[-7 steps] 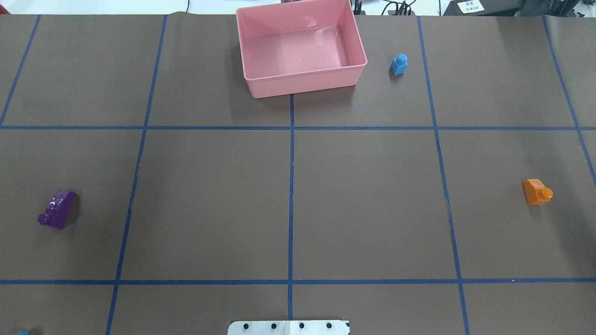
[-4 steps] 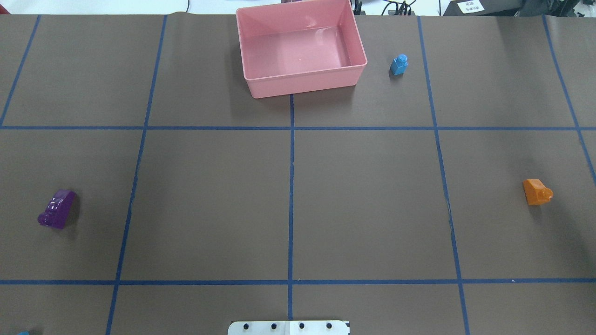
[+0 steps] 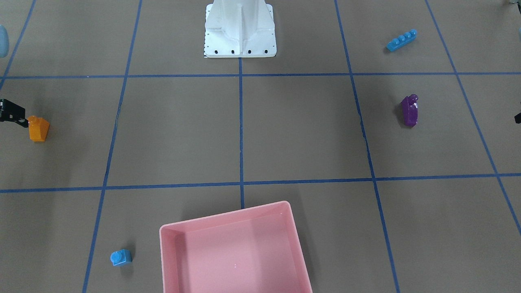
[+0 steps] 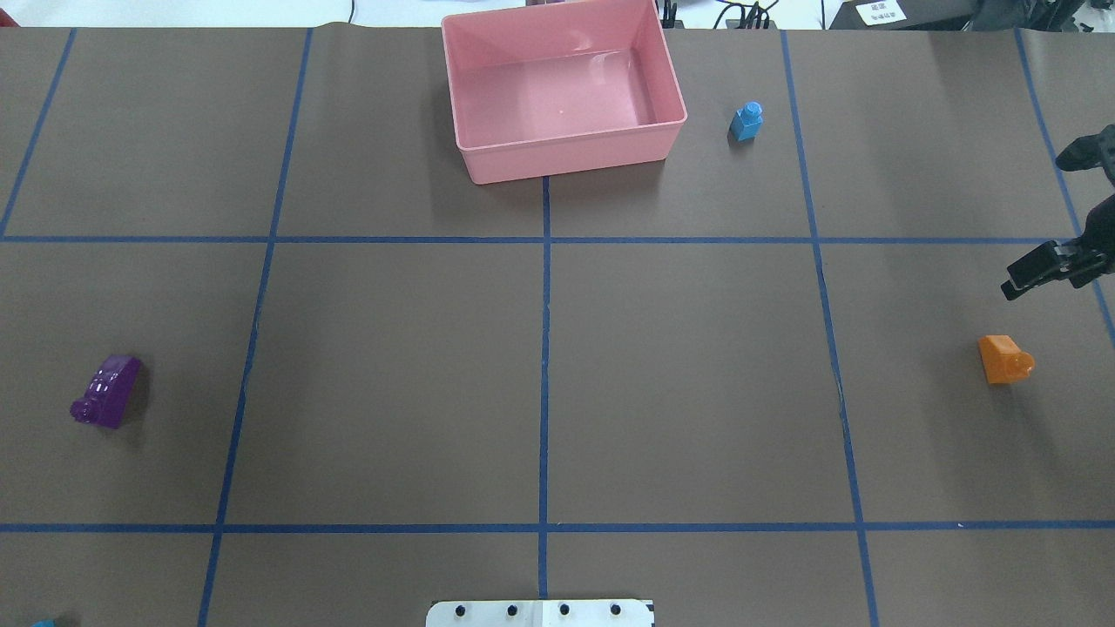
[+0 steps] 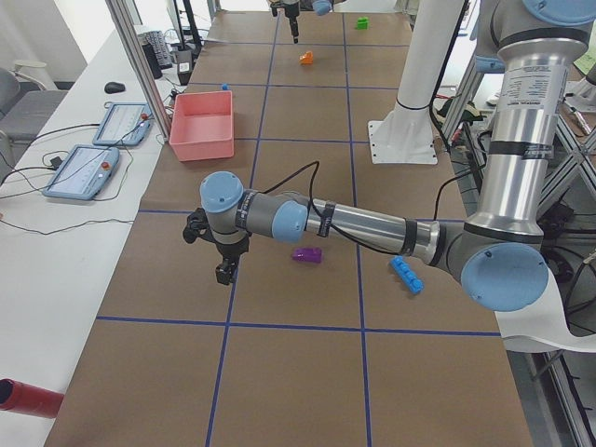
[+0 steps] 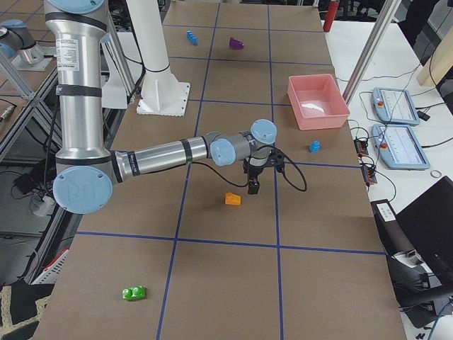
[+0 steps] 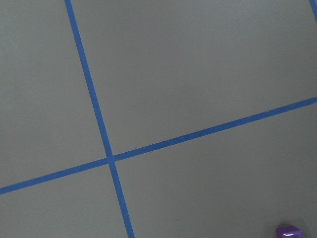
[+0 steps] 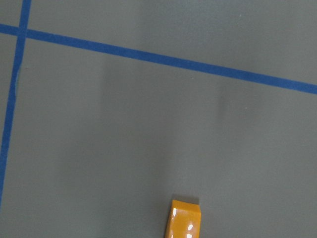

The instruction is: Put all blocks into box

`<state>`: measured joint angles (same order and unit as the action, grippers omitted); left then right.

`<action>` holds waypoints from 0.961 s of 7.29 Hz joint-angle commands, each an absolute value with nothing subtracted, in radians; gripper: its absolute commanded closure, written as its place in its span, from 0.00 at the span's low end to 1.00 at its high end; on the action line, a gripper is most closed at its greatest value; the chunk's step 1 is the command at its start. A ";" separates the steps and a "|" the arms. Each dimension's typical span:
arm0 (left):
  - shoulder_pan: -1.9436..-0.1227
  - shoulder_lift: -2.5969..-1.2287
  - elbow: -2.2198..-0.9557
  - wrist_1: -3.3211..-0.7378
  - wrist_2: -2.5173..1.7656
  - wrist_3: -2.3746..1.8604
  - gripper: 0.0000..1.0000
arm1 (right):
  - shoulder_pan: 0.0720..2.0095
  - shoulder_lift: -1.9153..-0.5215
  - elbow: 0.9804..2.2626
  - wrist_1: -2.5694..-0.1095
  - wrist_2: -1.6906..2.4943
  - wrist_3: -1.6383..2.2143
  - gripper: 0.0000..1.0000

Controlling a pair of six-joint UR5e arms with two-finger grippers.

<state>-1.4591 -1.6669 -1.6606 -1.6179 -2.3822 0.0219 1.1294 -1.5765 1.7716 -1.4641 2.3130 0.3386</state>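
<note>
**A:** Overhead first. How do the fingers stand?

**B:** The right gripper (image 4: pixel 1037 222) shows at the right edge. Its two black fingers (image 4: pixel 1045 266) are spread wide and hold nothing. The orange sloped brick (image 4: pixel 1003 359) lies near it, apart. The pink box (image 4: pixel 488 165) sits far and central, with the small blue cube (image 4: pixel 746 120) outside to its right. The purple sloped brick (image 4: pixel 106 392) is far left.

**A:** And facing the robot?

**B:** One right finger (image 3: pixel 14 112) pokes in beside the orange sloped brick; I can't tell whether they touch. The long blue bar (image 3: pixel 401 40) lies out to the side of the white base (image 3: pixel 240 36).

**A:** The side views?

**B:** The left gripper (image 5: pixel 223 268) hangs near the purple sloped brick, apart from it; I can't tell its spread. The right gripper points down just beside the orange one.

**A:** Wrists?

**B:** Blue tape lines (image 7: pixel 99 129), and a brick cut off at each bottom edge.
</note>
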 commanded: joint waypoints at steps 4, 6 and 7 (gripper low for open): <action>-1.457 -1.674 -1.667 -1.618 -2.384 0.015 0.00 | 1.017 -1.575 1.639 -1.440 2.307 0.360 0.00; -1.457 -1.677 -1.667 -1.618 -2.384 0.015 0.00 | 1.011 -1.578 1.632 -1.442 2.310 0.367 0.30; -1.457 -1.677 -1.674 -1.618 -2.384 0.014 0.00 | 1.006 -1.578 1.623 -1.442 2.313 0.367 0.47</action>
